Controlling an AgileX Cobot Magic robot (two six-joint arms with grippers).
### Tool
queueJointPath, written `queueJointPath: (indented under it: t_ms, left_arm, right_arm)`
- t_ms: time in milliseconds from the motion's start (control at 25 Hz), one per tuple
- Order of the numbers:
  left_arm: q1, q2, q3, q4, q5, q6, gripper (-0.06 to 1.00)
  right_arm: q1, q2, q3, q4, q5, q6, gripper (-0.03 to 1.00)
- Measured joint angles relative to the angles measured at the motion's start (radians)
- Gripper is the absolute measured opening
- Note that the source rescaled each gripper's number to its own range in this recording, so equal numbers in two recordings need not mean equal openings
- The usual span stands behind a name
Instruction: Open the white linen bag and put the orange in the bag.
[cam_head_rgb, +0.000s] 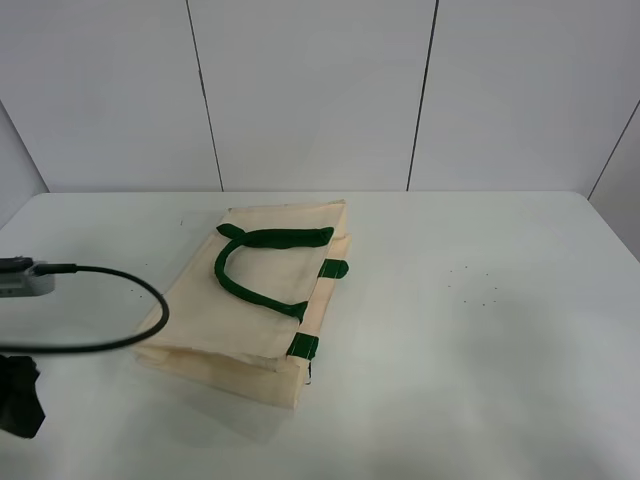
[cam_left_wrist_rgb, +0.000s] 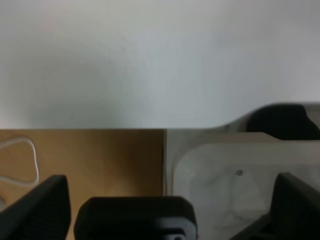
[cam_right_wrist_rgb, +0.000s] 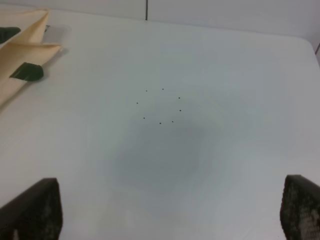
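Note:
The white linen bag lies flat and closed on the white table, left of the middle, with its dark green handles on top. A corner of it with a green tab also shows in the right wrist view. The orange is out of view in every frame. My left gripper is open and empty, off the table's near edge, away from the bag. My right gripper is open and empty above bare table to the right of the bag.
Part of the left arm and its black cable show at the table's left edge. Small black dots mark the table to the right. Below the left gripper are a wooden floor and a white bin.

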Motion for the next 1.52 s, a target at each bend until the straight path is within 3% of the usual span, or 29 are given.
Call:
queueJointPath:
  t_ms: [240,560,1520]
  left_arm:
    - [0.000,-0.343,0.091,0.000,-0.015,0.064,1.00]
    - [0.000,-0.658,0.100,0.000,-0.026,0.087,1.00]
    - [0.056,-0.736,0.100,0.001,-0.026,0.095,1.00]
  right_arm:
    - [0.000,0.000,0.000,0.000,0.000,0.000,1.00]
    - [0.000,0.000,0.000,0.000,0.000,0.000,1.00]
    - [0.000,0.000,0.000,-0.001,0.000,0.000,1.00]
